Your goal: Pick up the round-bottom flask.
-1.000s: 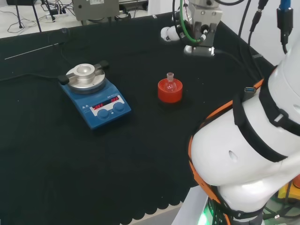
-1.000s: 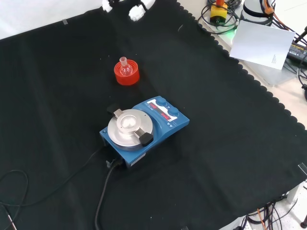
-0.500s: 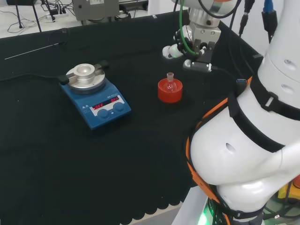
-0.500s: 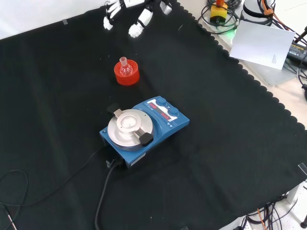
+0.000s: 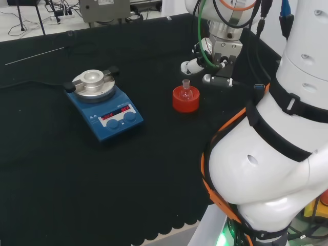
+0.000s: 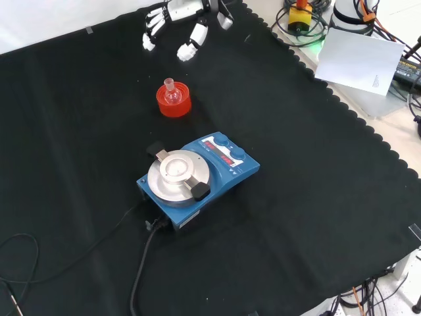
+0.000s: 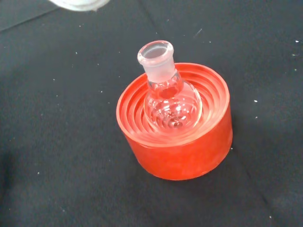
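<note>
A small clear round-bottom flask stands neck up in a red ribbed ring stand on the black cloth. In the head view the flask and stand sit mid-bench, and the hand hangs just beyond and to the right of them, apart from the glass. In the front view the hand comes in from the top with its fingers spread and bent, above the flask in its stand. The hand is open and holds nothing.
A blue hotplate stirrer with a round metal top stands left of the stand in the head view, its black cable trailing over the cloth. The arm's white links stand at the head view's right.
The hand has come down and nearer to the flask, showing more of its spread fingers in the front view. The flask and stand have not moved.
</note>
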`<state>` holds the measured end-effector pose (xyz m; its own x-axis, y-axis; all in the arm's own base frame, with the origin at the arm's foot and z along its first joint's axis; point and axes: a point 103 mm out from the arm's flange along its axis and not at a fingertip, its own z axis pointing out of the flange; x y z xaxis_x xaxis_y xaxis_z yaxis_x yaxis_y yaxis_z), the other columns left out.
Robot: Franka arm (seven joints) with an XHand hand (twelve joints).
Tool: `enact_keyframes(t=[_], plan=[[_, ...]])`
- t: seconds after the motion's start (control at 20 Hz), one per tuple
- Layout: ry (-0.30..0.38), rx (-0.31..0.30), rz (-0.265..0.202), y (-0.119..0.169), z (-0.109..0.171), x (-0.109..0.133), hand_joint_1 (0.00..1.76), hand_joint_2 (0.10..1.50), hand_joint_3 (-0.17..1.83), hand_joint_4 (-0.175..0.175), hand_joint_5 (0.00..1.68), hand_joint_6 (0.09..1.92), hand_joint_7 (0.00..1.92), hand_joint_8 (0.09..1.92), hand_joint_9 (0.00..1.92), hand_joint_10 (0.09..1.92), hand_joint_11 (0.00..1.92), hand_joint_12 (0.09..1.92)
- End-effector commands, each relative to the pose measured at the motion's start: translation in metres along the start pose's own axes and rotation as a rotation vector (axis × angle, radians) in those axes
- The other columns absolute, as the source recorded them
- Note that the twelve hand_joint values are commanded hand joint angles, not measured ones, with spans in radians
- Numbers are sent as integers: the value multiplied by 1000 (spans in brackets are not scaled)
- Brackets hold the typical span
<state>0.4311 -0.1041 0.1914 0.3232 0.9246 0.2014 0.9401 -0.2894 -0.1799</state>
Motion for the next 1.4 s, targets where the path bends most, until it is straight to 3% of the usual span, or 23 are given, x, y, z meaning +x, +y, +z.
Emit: enact_keyframes(t=[0.05,0.4,0.9,1.4], plan=[[51,13,-4,14,41,-11,757,766,473,-72,554,87,181,720,314,765,0,1236],[91,37,6,18,62,-14,771,740,499,-73,576,87,182,723,311,767,0,1239],[94,21,-2,19,80,-9,853,620,579,-65,623,87,204,717,324,761,0,1252],[117,-8,-14,29,85,-7,876,603,590,-63,638,96,207,715,327,758,0,1254]])
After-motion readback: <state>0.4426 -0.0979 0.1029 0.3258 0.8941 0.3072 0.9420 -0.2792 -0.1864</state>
